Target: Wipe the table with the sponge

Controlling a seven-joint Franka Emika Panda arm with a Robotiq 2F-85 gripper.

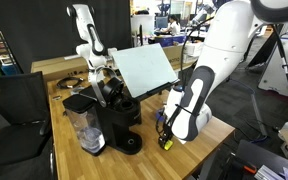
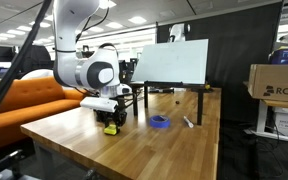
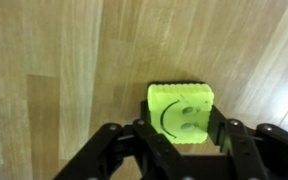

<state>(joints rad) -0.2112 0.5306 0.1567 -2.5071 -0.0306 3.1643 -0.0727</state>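
The Franka arm's Robotiq gripper [image 3: 182, 124] is clamped on the sponge [image 3: 181, 104], a bright yellow-green square pad with a smiley face cut into its upper side. In the wrist view the two black fingers [image 3: 149, 128] press against opposite edges of the pad, which fills the gap between them and juts out past the fingertips. Pale plank grain of the table [image 3: 44, 70] spreads out all around the tool.

In both exterior views the gripper [image 2: 110, 121] points straight down with the sponge [image 2: 111, 129] at its tip, low against the wooden top [image 2: 154, 152]. Whether the pad presses on the wood or sits just above it cannot be told. The arm's white wrist rises directly above the tool.

A blue-purple tape roll [image 2: 160, 122] lies flat on the table to one side of the gripper, near it but apart from it. In an exterior view the gripper [image 1: 165, 137] and sponge [image 1: 167, 144] sit close to the table's edge. A black coffee machine [image 1: 112, 118] with a clear jug stands to the left of the tool in one exterior view, not touching it. A tilted whiteboard [image 1: 144, 68] stands beyond the gripper, farther along the tabletop [image 1: 144, 160].
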